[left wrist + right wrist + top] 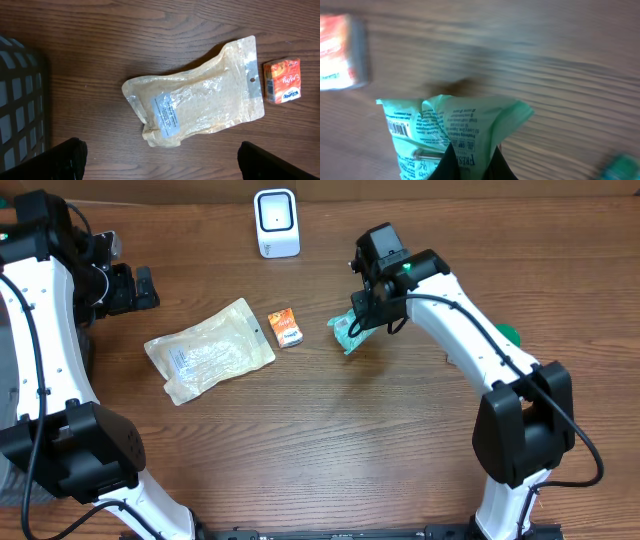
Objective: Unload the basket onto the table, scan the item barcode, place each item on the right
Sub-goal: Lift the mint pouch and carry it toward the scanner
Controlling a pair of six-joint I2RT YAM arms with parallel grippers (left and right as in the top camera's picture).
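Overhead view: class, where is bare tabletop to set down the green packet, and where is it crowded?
Free: the table below the items, between left arm and right arm; also the strip between scanner and orange packet. Crowded: the middle row of clear pouch, orange packet and green packet.

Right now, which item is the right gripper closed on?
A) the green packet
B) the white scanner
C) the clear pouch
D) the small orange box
A: in the right wrist view the right gripper is shut on the green packet, pinching its edge, while the clear pouch and the small orange box lie apart from it.
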